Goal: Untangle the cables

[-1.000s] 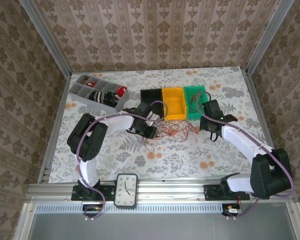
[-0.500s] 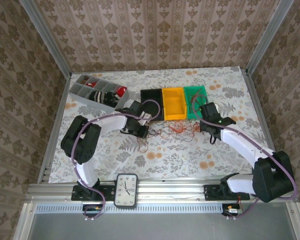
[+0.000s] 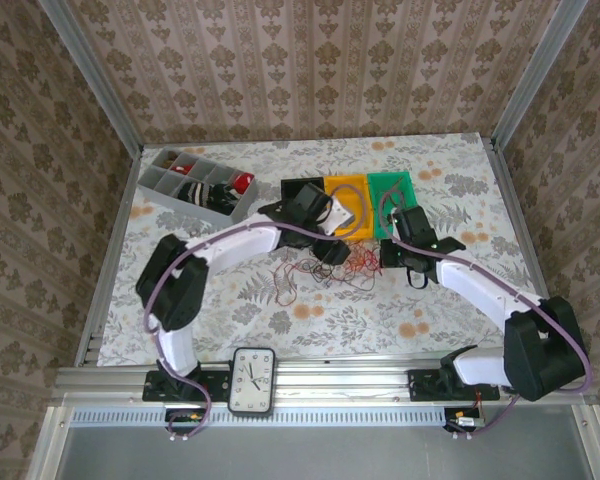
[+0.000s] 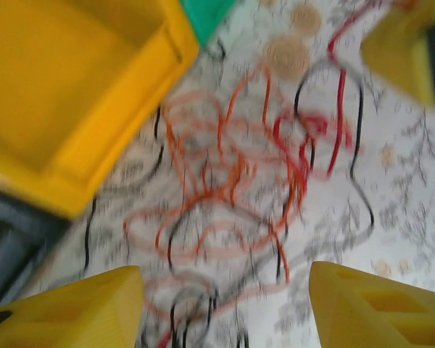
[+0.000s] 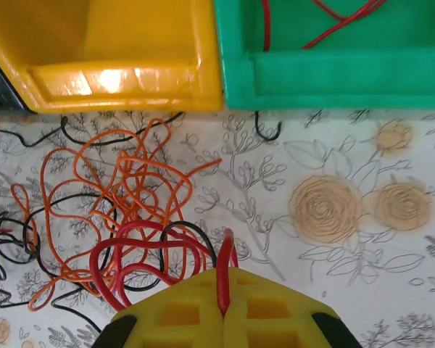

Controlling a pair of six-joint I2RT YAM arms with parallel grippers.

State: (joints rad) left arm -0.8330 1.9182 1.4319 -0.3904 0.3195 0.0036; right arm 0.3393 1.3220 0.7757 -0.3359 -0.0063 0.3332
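Item 1: my left gripper [image 4: 225, 290], fingers apart over the cables [image 4: 225, 188], frame centre. Item 2: my right gripper [image 5: 223, 279], fingers pinching a red cable [image 5: 226, 250], just right of centre.

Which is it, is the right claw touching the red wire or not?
Touching. The right wrist view shows the red wire pinched in the seam between the yellow fingers of the shut right gripper.

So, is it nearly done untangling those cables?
No. Done: some red wire lies in the green bin. In hand: the right gripper pinches a red cable; the left gripper hangs open. Left: a knotted heap of orange, red and black cables on the table.
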